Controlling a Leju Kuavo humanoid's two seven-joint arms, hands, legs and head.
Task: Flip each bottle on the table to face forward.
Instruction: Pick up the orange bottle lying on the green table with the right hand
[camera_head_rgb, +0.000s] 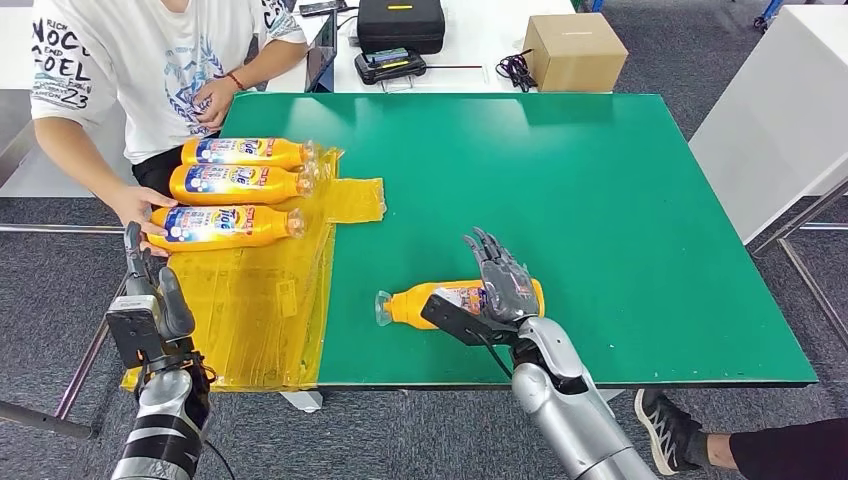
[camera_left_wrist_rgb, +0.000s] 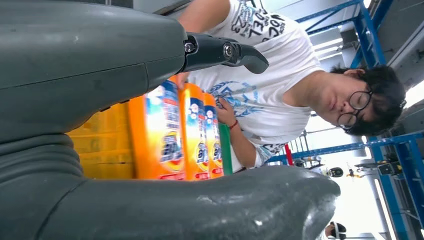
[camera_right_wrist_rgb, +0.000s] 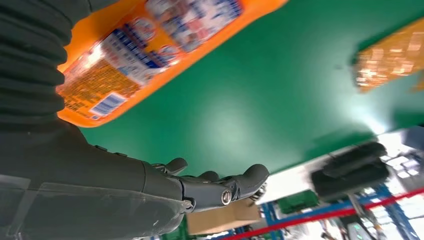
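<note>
1. Head view: a lone bottle (camera_head_rgb: 455, 300) lies on the green desk (camera_head_rgb: 600, 200) near its front edge. The right hand (camera_head_rgb: 500, 280) hovers over it with fingers spread, holding nothing. Three more bottles (camera_head_rgb: 240, 185) lie side by side on a yellow sheet (camera_head_rgb: 250, 310), a person's hand (camera_head_rgb: 135, 205) on the nearest. The left hand (camera_head_rgb: 150, 285) hangs off the desk's corner.
2. Left wrist view: thumb and fingers (camera_left_wrist_rgb: 225, 50) stand apart, nothing between them; the row's labels face this way.
3. Right wrist view: the bottle's barcode side shows, so flipping it seems the step in hand; next, close around it and roll.
</note>
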